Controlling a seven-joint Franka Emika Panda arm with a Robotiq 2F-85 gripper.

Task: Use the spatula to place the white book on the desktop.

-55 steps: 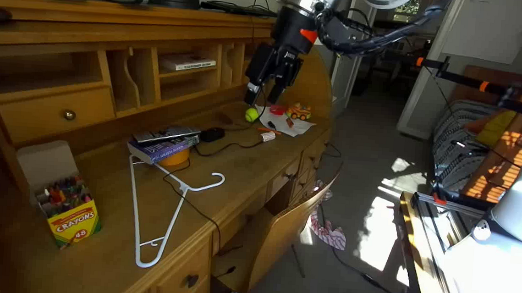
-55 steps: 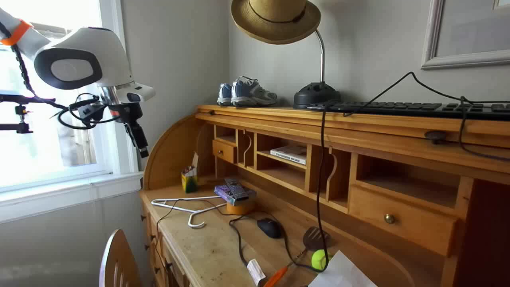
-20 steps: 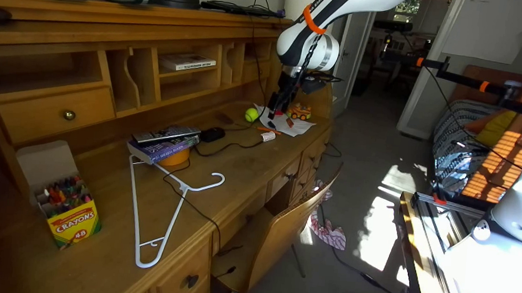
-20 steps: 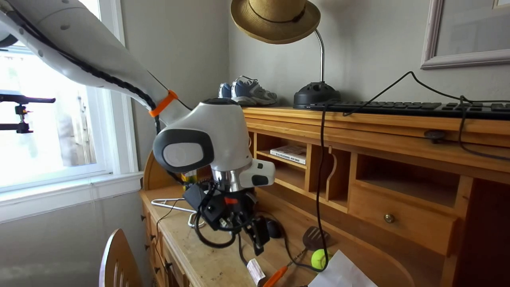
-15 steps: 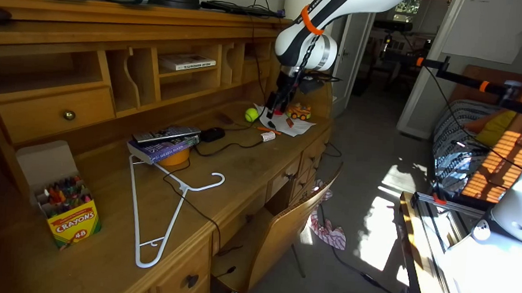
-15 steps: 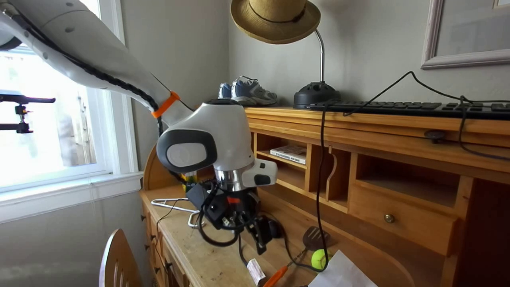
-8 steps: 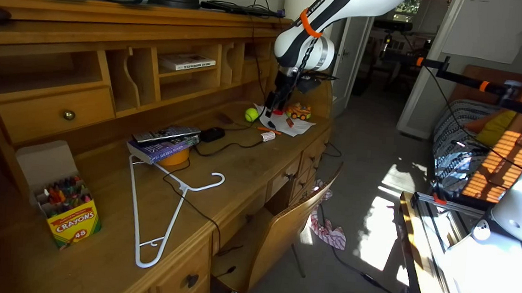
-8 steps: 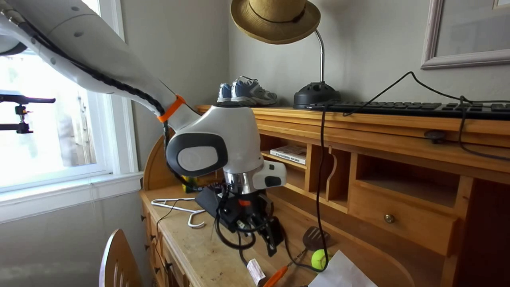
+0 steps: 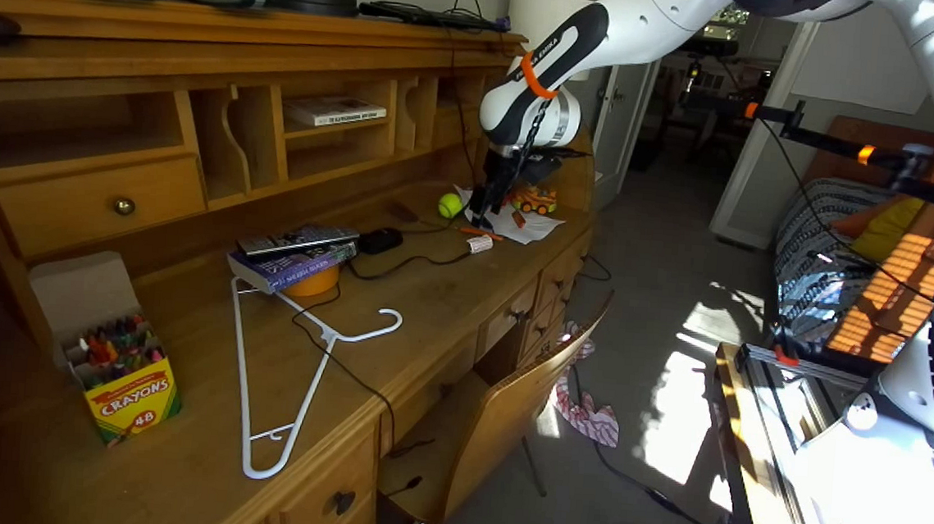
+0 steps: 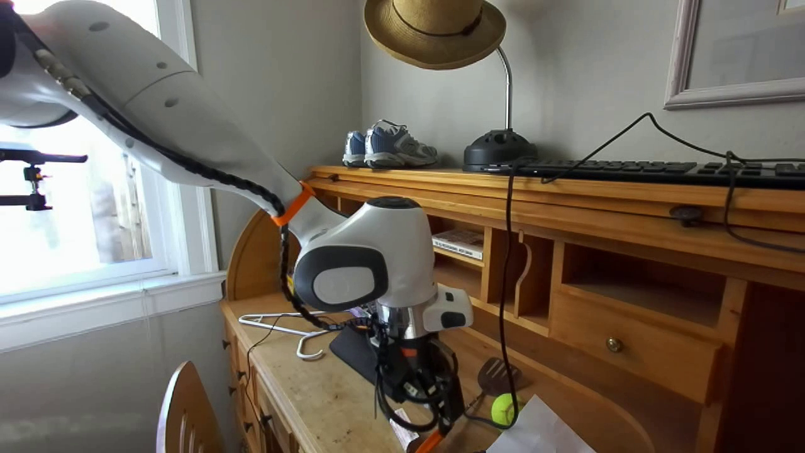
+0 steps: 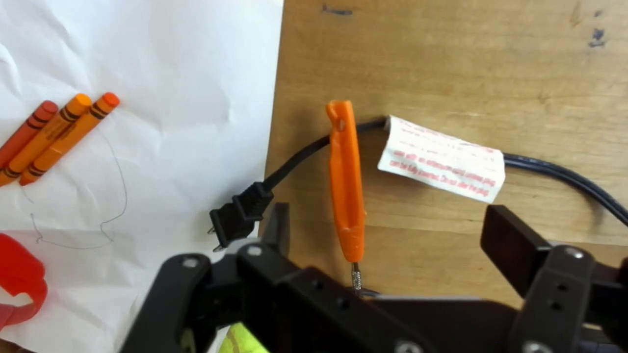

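Beneath parted jaws: the spatula.

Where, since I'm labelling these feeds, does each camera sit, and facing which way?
Wrist view: mounted on the arm, facing down at the spatula's handle and desktop; only the gripper shows.
An exterior view: near the crayon box, facing along the desktop toward the door; arm, base and gripper show.
An exterior view: near the paper, facing the cubbies, window at picture left; arm and gripper show.
Both exterior views share the white book and tennis ball.
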